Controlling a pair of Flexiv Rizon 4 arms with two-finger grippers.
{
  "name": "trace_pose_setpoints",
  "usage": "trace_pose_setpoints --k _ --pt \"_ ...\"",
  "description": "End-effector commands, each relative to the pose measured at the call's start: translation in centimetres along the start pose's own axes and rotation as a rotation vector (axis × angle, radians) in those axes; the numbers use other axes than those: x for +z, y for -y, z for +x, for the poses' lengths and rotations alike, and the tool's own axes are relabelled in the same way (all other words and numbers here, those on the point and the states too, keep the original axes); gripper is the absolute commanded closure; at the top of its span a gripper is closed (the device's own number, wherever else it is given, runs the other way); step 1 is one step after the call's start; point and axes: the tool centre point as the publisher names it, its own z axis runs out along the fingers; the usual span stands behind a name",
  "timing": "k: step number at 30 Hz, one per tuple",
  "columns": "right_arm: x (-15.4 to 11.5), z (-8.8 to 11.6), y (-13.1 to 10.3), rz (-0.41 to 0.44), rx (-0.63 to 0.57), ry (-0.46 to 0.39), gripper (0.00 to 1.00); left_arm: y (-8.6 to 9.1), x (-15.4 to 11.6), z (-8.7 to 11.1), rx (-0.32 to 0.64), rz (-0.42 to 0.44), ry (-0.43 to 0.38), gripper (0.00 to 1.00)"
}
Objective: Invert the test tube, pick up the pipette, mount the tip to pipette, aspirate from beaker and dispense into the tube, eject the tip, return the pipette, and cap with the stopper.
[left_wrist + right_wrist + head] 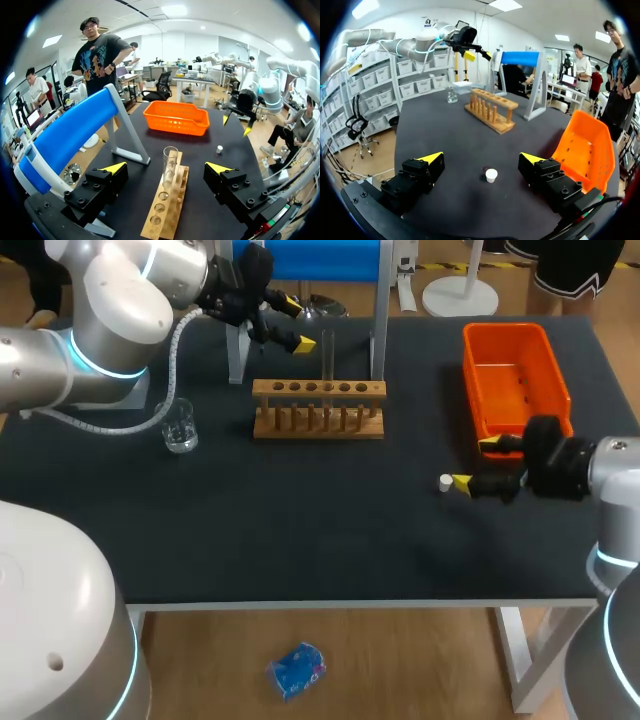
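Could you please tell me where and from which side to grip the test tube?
Its bare upper length, probably: the test tube stands upright in the wooden rack, lower part held. Come level from the left side, where the open left gripper faces it.

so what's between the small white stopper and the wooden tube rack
Only bare black tabletop between the small white stopper and the wooden tube rack, shown in the head view.

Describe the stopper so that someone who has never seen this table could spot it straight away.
Find the orange bin on the table's right side; my right gripper is just in front of it. The stopper lies on the black tabletop just ahead of that open gripper. It is the only small white thing there; the beaker and test tube across the table are clear glass.
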Motion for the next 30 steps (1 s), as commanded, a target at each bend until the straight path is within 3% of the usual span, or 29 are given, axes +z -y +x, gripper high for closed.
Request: trace_pose_setpoints --k 1,6,19,28,30 --pt "0.9 -0.4 0.9 0.029 0.012 -0.022 0.0 0.0 -0.1 -0.1 -0.001 -0.003 -0.003 0.0" --pt "1.7 -0.5 2.1 0.048 0.038 -0.017 0.0 0.0 -0.1 -0.1 -0.001 -0.003 -0.003 0.0" --pt "1.8 -0.5 2.2 0.049 0.036 -0.017 0.0 0.0 -0.1 -0.1 -0.001 -0.003 -0.003 0.0" --pt "3.3 -0.8 3.5 0.086 0.045 -0.015 0.0 0.0 -0.1 -0.1 -0.001 -0.003 -0.003 0.0" --pt "3.4 -0.9 3.7 0.09 0.049 -0.007 0.11 0.0 -0.1 -0.1 -0.001 -0.003 -0.003 0.0"
